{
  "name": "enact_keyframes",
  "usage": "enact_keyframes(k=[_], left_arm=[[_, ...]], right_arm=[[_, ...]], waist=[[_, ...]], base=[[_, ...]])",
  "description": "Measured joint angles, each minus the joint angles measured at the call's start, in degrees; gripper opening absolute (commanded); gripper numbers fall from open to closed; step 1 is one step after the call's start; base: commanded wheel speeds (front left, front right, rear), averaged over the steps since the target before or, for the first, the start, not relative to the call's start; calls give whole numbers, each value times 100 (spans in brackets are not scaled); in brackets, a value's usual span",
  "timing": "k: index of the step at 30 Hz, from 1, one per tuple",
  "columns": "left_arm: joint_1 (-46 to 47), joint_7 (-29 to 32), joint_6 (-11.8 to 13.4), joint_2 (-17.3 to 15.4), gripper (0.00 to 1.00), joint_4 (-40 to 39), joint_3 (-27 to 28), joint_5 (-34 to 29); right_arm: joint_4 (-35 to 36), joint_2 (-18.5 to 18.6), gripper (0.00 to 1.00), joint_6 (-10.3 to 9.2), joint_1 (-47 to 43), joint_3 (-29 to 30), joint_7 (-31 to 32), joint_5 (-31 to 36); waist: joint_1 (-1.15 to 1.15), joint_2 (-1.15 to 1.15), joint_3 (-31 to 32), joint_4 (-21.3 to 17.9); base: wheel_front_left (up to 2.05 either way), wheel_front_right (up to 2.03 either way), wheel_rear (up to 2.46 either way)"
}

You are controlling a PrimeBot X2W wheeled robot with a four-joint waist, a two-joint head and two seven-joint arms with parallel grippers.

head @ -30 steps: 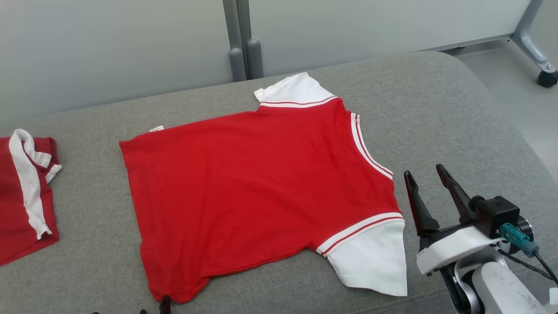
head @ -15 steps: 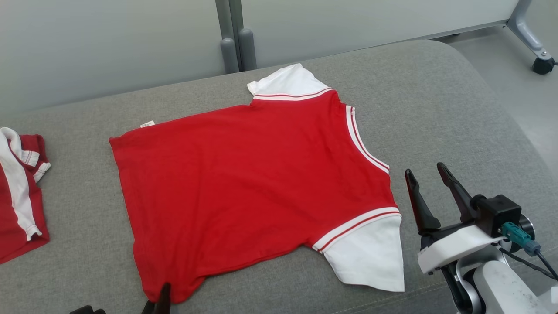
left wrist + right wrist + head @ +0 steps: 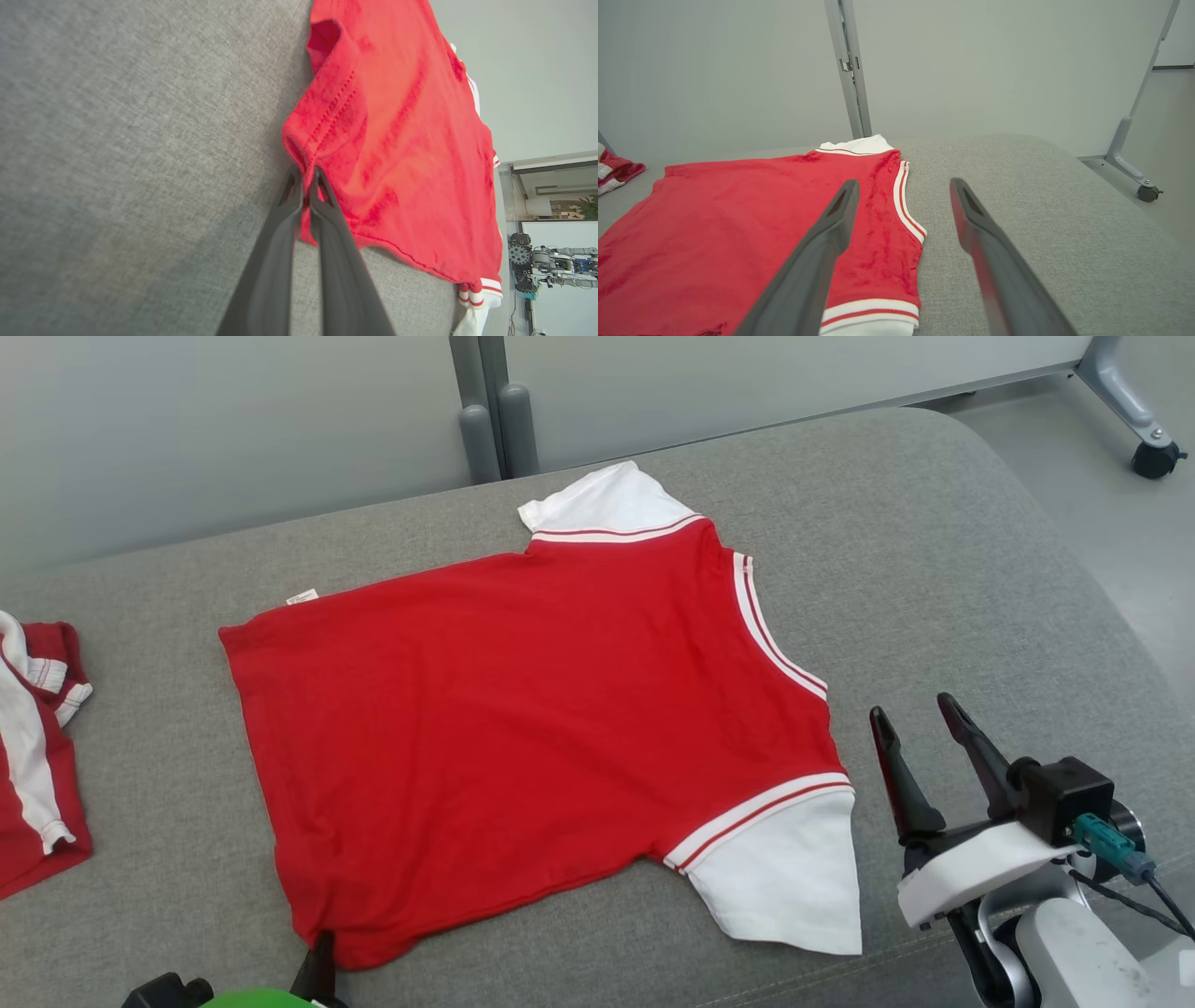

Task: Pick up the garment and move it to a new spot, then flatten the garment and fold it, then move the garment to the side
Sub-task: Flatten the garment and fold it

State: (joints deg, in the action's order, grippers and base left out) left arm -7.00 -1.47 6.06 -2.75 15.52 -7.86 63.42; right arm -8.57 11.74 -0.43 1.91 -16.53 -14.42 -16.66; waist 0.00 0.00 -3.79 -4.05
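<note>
pinches the near hem corner of the red shirt [image 3: 523, 728] between the closed fingers of the left gripper [image 3: 306, 173], at the front of the grey cushion [image 3: 934, 569]. holds the right gripper [image 3: 910, 707] spread and empty, just right of the white sleeve [image 3: 784, 877], apart from it. beyond, shirt flat mid-cushion; far left, a second red-and-white garment [image 3: 33, 775]; behind, a grey post [image 3: 485, 401].

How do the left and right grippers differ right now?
The left gripper is shut on the hem corner of the red garment; the right gripper is open and holds nothing. The left gripper touches the garment at its near left corner; the right gripper stands apart from it, beside the white sleeve. The left sits low over the grey cushion, the right higher above it.
</note>
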Motion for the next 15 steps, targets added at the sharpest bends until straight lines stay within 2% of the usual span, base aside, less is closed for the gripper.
enact_keyframes(k=[7, 15], left_arm=[[153, -335, 0, 2, 0, -205, -22, -65], [264, -523, -3, 7, 0, -566, -227, -333]], right_arm=[[-530, -45, 100, 294, -385, -33, 30, -436], [-695, -223, 100, 478, -857, 86, 129, -1121]], waist=[[0, 0, -14, 48], [0, 0, -127, 107]], base=[[0, 0, 0], [0, 0, 0]])
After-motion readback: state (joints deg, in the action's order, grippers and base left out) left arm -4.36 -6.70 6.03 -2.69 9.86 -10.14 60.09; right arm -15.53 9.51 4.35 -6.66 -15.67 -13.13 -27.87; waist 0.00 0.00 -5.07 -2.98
